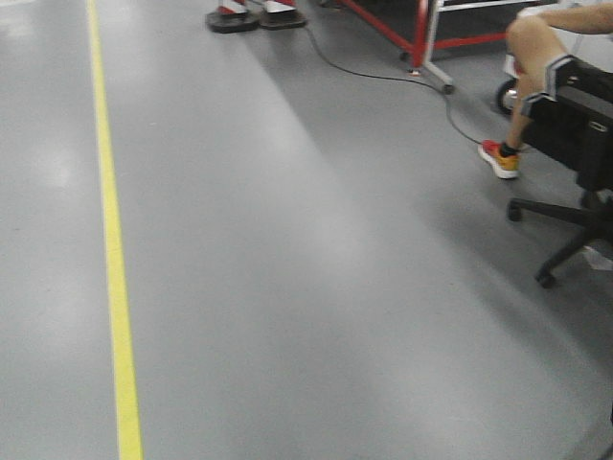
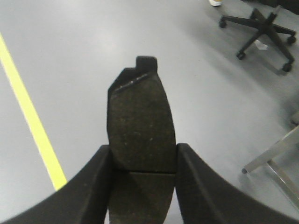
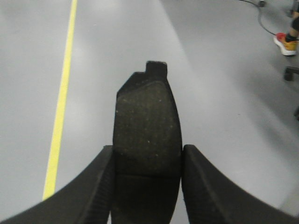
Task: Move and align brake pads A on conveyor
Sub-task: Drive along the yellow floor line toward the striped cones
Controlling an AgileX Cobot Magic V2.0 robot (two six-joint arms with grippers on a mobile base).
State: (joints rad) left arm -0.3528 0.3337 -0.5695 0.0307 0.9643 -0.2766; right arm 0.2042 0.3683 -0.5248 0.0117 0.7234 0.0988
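Observation:
My left gripper [image 2: 143, 154] is shut on a brake pad [image 2: 141, 121], a dark grey-brown curved pad with a centre groove and a tab on top, held lengthwise above the grey floor. My right gripper [image 3: 147, 154] is shut on a second brake pad [image 3: 147, 121] of the same shape, also carried over the floor. Each pad is clamped across its width by black fingers [image 2: 93, 186] [image 3: 93, 186]. The conveyor is out of view. Neither gripper shows in the front-facing view.
Grey floor with a yellow line [image 1: 115, 278]. A seated person's leg with a red-yellow shoe [image 1: 500, 159] and a black office chair base [image 1: 565, 230] at right. A red-framed stand [image 1: 421, 38], a cable [image 1: 383, 72] and cone bases [image 1: 254, 17] lie ahead. A metal leg [image 2: 271, 158] is at right.

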